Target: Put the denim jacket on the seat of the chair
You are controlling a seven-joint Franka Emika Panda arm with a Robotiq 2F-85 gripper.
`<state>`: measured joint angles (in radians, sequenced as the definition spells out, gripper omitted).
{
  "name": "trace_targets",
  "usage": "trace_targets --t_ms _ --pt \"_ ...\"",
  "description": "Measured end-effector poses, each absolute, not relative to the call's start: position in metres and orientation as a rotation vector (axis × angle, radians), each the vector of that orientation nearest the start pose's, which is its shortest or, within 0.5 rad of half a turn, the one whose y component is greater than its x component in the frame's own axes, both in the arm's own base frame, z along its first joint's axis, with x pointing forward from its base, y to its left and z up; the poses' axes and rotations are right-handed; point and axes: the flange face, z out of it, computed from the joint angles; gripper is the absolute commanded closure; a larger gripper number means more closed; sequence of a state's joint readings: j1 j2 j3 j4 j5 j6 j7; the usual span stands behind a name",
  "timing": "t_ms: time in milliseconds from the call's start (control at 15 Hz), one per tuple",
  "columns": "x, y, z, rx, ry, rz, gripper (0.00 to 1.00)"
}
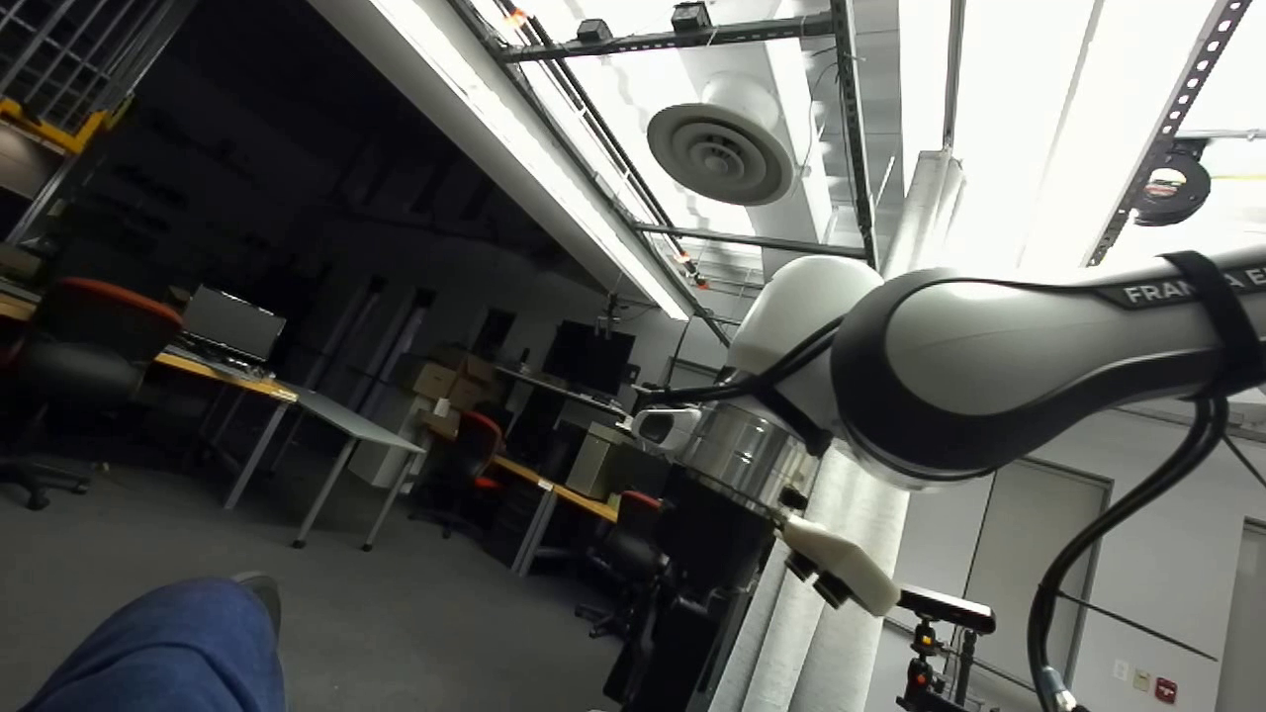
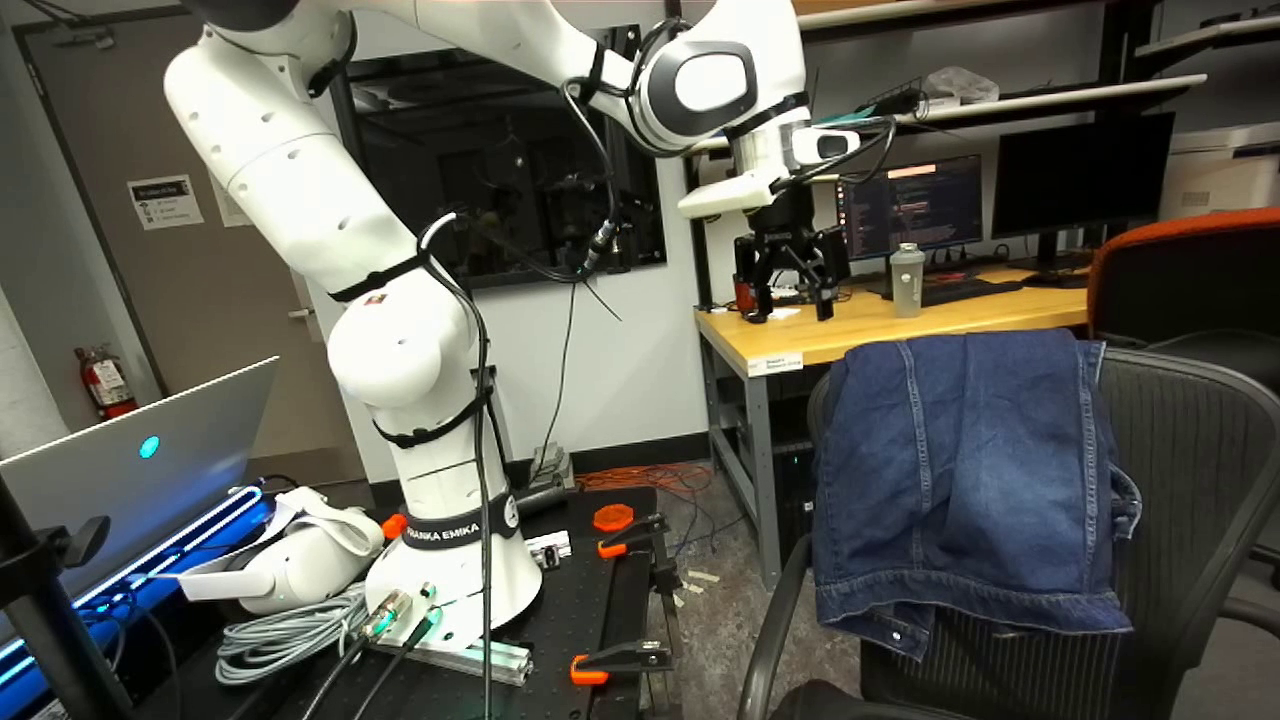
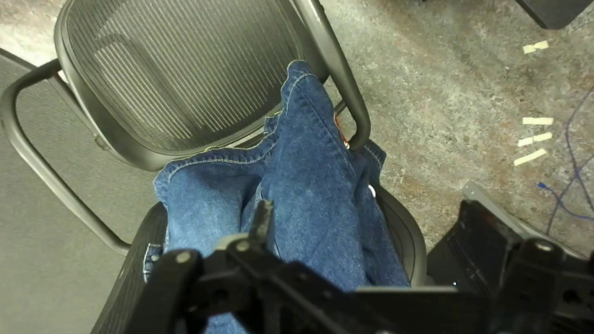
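Denim jacket (image 2: 975,480) over chair back (image 2: 1190,460), bottle (image 2: 907,283) on desk (image 2: 1010,310), contents unclear

The floor (image 3: 427,93) extends beneath the chair (image 3: 185,83): mottled at the upper right of the wrist frame, plain grey at lower left. Pale strips (image 3: 537,120) and a blue cord (image 3: 576,174) lie near the right edge. In an exterior view, orange cables (image 2: 650,479) lie at lower centre.

In an exterior view, the jacket (image 2: 965,480) is draped over the back of the chair (image 2: 1190,450); behind these a bench (image 2: 960,318) is placed, on which a bottle (image 2: 907,282) is set before a screen (image 2: 935,205).
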<state>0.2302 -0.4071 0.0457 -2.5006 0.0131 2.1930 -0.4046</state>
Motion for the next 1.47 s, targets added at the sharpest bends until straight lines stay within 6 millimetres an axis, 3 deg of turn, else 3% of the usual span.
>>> trace_targets --t_ms 267,800,1467 --pt "0.415 0.12 0.42 -2.976 -1.048 -0.165 0.0" --pt "0.446 0.158 0.351 -2.933 -1.16 -0.125 0.0" --pt "0.484 0.199 0.325 -2.829 -1.337 -0.309 0.0"
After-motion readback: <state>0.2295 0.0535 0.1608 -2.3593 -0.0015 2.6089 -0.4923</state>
